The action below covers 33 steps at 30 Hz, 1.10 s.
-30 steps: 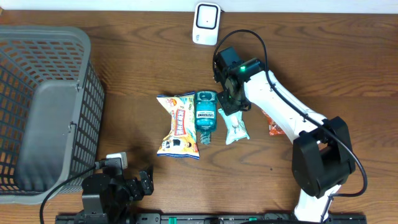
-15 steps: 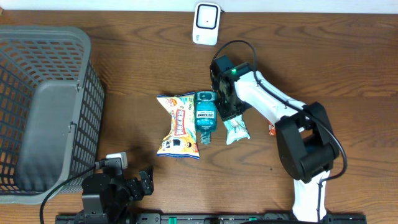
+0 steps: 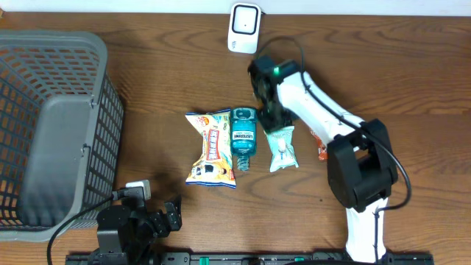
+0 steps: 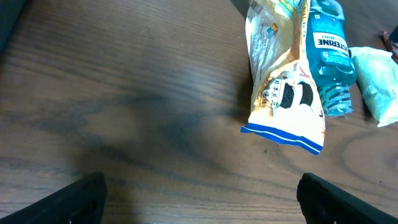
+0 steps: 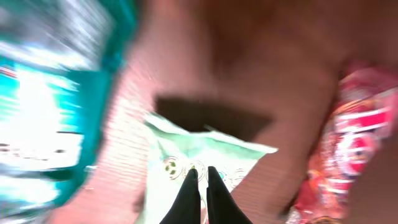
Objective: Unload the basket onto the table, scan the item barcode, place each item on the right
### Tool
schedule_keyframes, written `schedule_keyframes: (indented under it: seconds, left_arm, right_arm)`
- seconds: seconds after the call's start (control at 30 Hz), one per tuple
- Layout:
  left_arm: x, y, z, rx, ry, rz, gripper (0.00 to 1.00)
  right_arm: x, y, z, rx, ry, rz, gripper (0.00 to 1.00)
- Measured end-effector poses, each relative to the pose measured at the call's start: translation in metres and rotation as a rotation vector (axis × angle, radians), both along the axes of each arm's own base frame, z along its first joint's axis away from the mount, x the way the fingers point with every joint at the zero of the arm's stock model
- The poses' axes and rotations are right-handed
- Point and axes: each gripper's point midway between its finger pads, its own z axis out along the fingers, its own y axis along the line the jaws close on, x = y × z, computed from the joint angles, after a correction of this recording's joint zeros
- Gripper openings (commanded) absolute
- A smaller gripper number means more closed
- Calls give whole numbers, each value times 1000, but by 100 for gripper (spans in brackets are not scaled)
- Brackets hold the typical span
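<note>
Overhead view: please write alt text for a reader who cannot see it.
The right gripper, shut, is at the top edge of a pale green packet on a wooden table. Left of the packet lie a teal mouthwash bottle and a snack bag; a grey basket stands at the left, a white scanner at the top.

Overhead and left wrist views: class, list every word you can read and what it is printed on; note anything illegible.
"LISTERINE": label on the blue bottle.
"MINT": same label, left wrist view.
Too small to read: print on the snack bag.
Nothing legible: green pouch, red packet.
</note>
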Motion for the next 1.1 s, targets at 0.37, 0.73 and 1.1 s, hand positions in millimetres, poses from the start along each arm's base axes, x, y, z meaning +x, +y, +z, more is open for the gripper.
schedule_keyframes:
  seconds: [0.37, 0.73, 1.1]
  left_arm:
    - [0, 0, 0, 0, 0, 0, 98]
    - [0, 0, 0, 0, 0, 0, 98]
    - [0, 0, 0, 0, 0, 0, 98]
  right_arm:
    - [-30, 5, 11, 42, 38, -7, 1]
    - [-72, -3, -47, 32, 126, -11, 1]
    - [-44, 7, 25, 55, 104, -33, 21]
